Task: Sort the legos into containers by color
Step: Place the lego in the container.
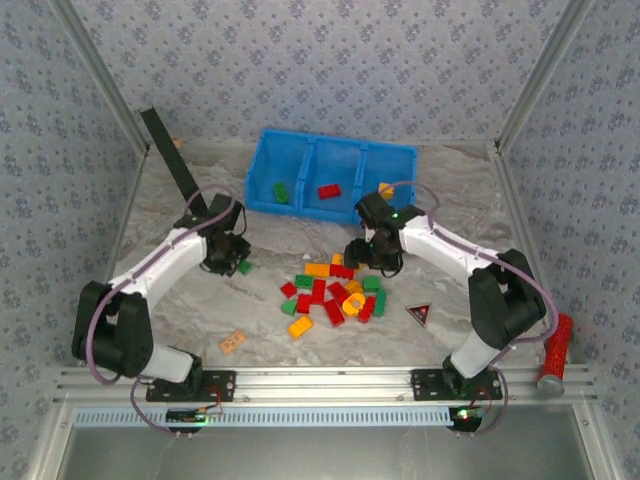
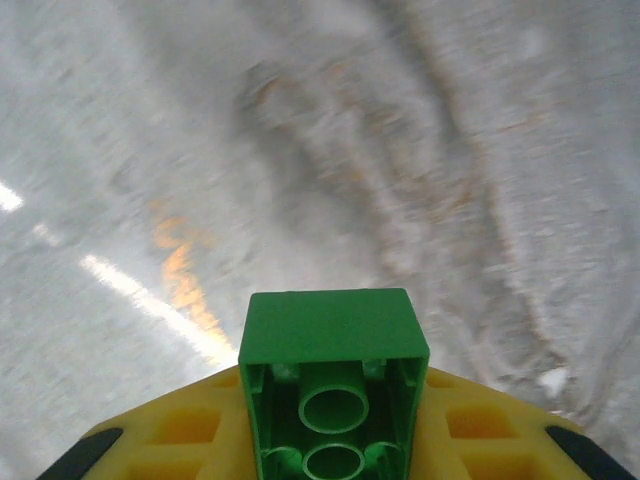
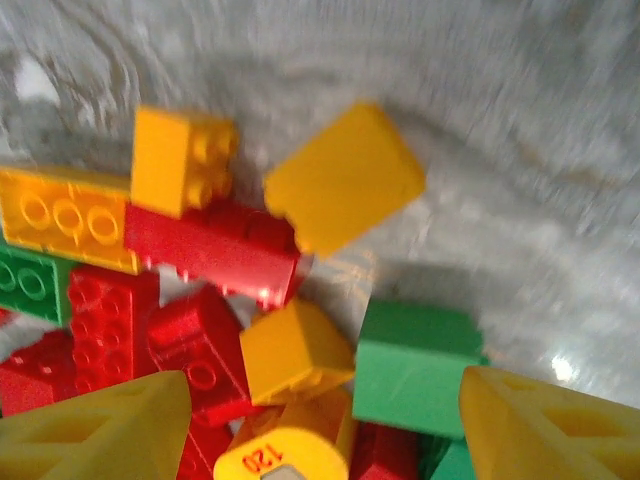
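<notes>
Bin behind, legos in front.
The bin (image 1: 262, 165) stands at the back of the table (image 1: 280, 235); legos (image 1: 330, 295) lie heaped before it, a triangle (image 1: 419, 314) to their right, a flat piece (image 1: 233, 342) to their left.

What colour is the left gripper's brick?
Green; the brick in the left gripper shows best in left wrist view.

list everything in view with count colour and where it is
blue bin: one, blue, three compartments, far centre
binned bricks: three; green left compartment, red middle, yellow-orange right
loose bricks: some twenty, red, green, yellow-orange, piled at centre
flat holed piece: one, pale orange, near left
triangle: one, black with red mark, right of pile
cylinder: one, red, near right edge
bar: one, black, far left
left arm: one, jaws shut on a green brick, left of pile
right arm: one, jaws open over pile
</notes>
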Controlling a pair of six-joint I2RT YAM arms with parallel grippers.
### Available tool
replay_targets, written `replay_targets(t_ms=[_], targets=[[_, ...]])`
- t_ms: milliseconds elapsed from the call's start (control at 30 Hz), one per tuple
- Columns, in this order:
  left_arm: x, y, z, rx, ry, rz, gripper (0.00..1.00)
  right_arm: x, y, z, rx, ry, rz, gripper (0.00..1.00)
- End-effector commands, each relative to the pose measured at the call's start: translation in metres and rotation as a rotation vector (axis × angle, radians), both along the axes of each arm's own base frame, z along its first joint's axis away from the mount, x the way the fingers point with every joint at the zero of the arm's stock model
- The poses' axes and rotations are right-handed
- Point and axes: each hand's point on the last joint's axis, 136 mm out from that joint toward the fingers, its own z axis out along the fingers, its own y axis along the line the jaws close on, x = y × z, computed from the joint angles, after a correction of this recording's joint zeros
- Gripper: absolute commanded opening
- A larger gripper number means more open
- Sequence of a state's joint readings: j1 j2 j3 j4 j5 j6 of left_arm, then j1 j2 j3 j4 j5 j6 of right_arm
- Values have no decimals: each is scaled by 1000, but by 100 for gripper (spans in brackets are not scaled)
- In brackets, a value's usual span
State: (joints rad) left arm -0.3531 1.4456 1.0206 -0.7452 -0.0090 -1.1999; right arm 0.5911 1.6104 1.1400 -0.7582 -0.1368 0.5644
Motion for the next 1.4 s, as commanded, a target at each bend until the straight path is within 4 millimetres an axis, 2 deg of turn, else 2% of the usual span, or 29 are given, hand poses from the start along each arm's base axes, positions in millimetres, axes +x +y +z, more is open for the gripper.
replay_targets(t_ms=[0,100,300,367,500,667,767,1033,1367], targets=[[22,-5,10,27,-35,-93,15,-20,2,5,8,23,-98,73],[40,-17,16,6,-52,-130,14,-32,-4,8,-21,13,-127,72],[85,-34,27,-6,-129,-171,14,-54,-28,19,-60,10,-215,71],[111,-41,35,-3,-181,-184,14,-61,-36,21,-57,13,-256,70],[149,-53,46,1,-228,-214,13,-78,-47,18,-48,32,-298,69],[192,-62,56,25,-284,-228,13,-96,-51,15,2,59,-344,66],[212,-61,51,28,-294,-215,13,-108,-52,13,-1,85,-356,66],[246,-54,25,37,-275,-187,13,-127,-30,0,11,125,-339,64],[265,-55,6,14,-238,-201,14,-133,-21,-19,-99,127,-315,59]])
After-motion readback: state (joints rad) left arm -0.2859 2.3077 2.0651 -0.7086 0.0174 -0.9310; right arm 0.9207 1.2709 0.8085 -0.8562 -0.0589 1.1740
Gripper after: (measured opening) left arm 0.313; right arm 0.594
